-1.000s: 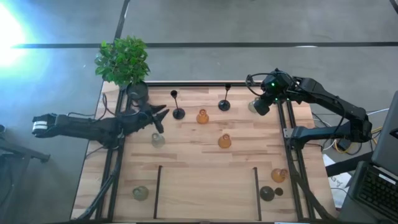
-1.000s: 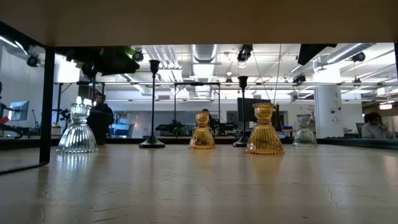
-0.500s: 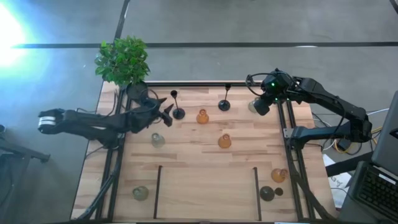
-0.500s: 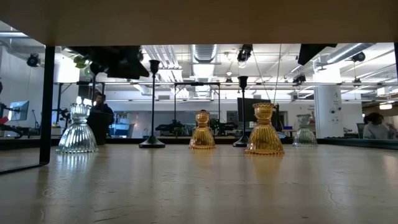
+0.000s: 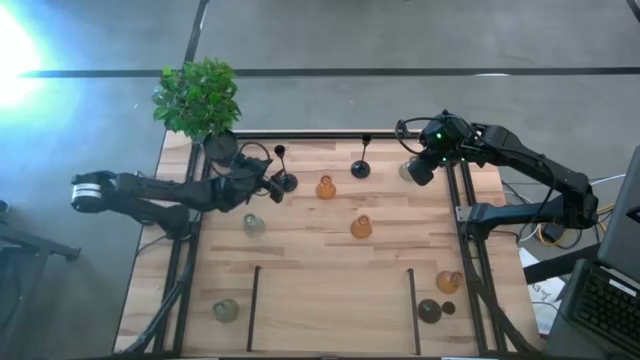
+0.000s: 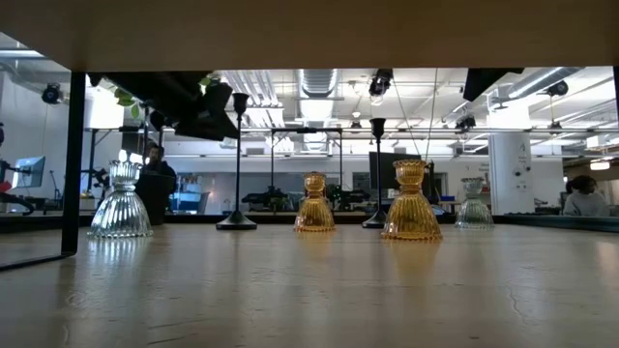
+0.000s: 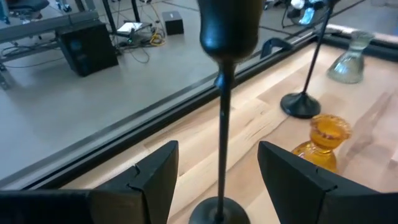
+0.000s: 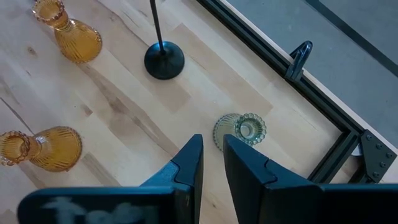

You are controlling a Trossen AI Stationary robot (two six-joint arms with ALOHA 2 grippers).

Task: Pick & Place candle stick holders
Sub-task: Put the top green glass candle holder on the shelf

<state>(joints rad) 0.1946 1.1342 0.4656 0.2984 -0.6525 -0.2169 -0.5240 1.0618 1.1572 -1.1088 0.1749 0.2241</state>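
Only left wrist view shows fingers [image 7: 155, 177] flanking black holder [image 7: 224, 112] stem.

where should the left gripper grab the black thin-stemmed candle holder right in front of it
Grip the black thin-stemmed holder on its slim vertical stem, below the cup and well above the round base. Come in level from the table's left edge, as the left gripper is already lined up, open fingers either side of the stem. The stem is narrow and upright; cup and base are wider.
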